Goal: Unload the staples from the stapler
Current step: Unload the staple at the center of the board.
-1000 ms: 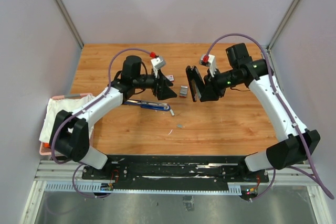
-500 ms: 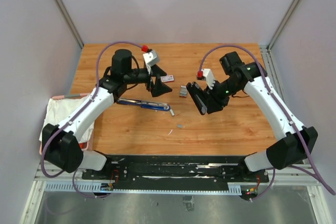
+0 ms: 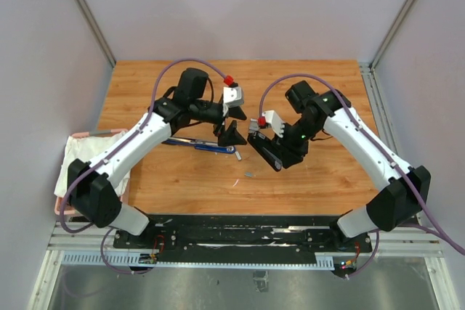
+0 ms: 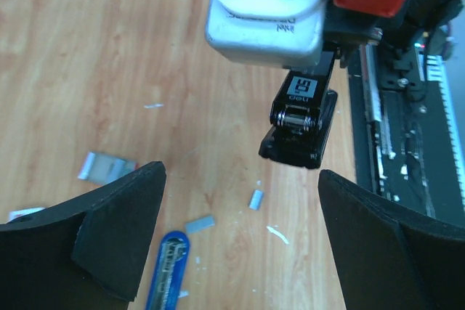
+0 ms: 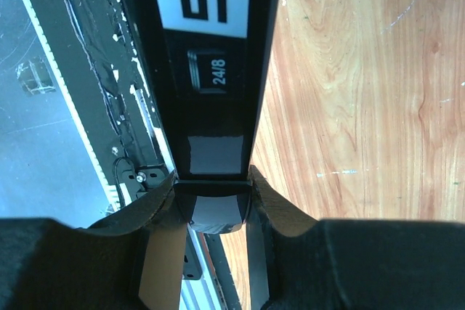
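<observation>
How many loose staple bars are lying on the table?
3, all seen from the left wrist: a wide staple bar at the left, a short staple bar beside the blue tool, and a small staple bar near the stapler. Others may be hidden.

A wooden table (image 3: 320,179) with a warm orange grain fills a booth of plain pale grey walls: a back wall (image 3: 240,5), a left wall (image 3: 36,70) and a right wall (image 3: 436,49), with a slanting metal post (image 3: 86,12) in the left corner and another post (image 3: 405,12) in the right. Along the table's near edge runs a black plate (image 3: 240,226), then silver rails (image 3: 240,253), and below them a dull grey floor (image 3: 218,284). The light is soft and even, with only faint shadows on the wood.
</observation>
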You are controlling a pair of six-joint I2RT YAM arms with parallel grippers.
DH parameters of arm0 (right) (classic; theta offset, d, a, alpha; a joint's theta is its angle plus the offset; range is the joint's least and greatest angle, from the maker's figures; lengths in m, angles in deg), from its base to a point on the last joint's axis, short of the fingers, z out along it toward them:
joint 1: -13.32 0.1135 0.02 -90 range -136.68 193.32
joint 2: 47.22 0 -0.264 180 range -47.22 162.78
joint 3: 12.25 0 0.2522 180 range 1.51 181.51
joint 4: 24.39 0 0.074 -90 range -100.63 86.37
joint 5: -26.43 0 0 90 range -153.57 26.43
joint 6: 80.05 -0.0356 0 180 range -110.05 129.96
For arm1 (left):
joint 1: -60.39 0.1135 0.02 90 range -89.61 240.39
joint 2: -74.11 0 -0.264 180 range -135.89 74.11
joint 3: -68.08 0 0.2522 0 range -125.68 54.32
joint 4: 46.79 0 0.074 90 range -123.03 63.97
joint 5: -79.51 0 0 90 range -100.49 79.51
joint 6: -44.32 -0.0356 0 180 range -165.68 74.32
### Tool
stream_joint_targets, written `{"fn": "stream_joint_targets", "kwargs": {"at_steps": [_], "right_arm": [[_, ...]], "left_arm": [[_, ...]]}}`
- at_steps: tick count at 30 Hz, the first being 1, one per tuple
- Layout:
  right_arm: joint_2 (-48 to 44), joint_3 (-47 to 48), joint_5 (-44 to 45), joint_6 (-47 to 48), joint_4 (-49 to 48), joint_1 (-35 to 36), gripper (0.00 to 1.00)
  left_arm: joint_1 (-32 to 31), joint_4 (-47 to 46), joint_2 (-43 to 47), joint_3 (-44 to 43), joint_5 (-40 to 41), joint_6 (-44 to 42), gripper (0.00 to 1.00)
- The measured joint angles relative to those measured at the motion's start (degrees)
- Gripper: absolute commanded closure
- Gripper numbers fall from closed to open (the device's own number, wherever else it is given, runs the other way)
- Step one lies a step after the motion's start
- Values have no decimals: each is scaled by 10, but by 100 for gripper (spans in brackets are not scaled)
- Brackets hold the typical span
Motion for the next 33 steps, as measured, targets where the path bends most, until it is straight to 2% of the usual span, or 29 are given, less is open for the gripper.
{"fn": "stream_joint_targets", "kwargs": {"at_steps": [11, 19, 21, 25, 27, 30, 33], "right_arm": [[-1, -21, 52, -3, -39, 30, 100], [-4, -25, 77, -7, -62, 41, 100], [-5, -25, 76, -7, -63, 45, 100], [-9, -25, 77, -11, -62, 47, 100], [-9, -25, 76, -12, -64, 48, 100], [-9, -26, 78, -19, -71, 52, 100], [-10, -27, 80, -26, -76, 52, 100]], "left_arm": [[-20, 32, -56, -27, -76, 37, 0], [-26, 57, -78, -43, -90, 34, 9], [-30, 61, -87, -43, -90, 35, 17], [-31, 61, -97, -47, -92, 40, 41], [-31, 56, -100, -47, -92, 50, 49], [-33, 45, -103, -47, -96, 70, 69], [-35, 35, -103, -45, -104, 78, 94]]}}
